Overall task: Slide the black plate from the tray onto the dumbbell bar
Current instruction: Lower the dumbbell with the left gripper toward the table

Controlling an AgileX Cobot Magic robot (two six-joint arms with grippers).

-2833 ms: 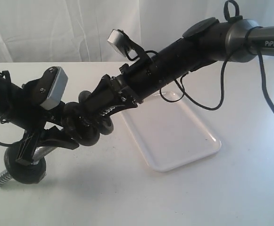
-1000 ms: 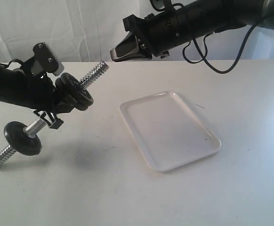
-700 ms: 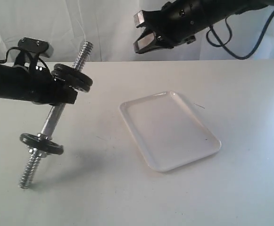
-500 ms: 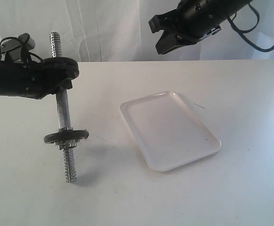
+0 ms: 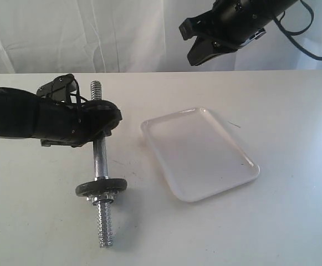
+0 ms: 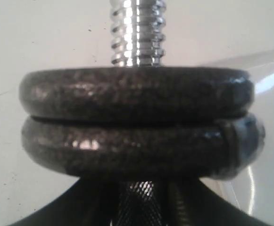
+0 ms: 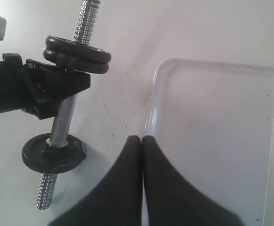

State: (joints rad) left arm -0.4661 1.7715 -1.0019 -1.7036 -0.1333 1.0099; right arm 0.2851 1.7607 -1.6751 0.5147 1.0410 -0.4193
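My left gripper is shut on the smooth middle of the dumbbell bar, holding it nearly upright with its lower threaded end at or just above the table. Two black discs sit stacked on the bar just above the jaws. The upper one is the black plate, with the threaded bar poking out of it. A third disc sits lower on the bar. The white tray holds nothing. My right gripper hangs high behind the tray, shut on nothing.
White tabletop around the tray, with a white curtain behind. The right arm's cable loops at the top right. In the right wrist view the stacked discs and the bar lie left of the tray.
The left arm swung the bar from a slant to nearly upright and carried it right and down. The right gripper pulled away up and to the right, off the bar.
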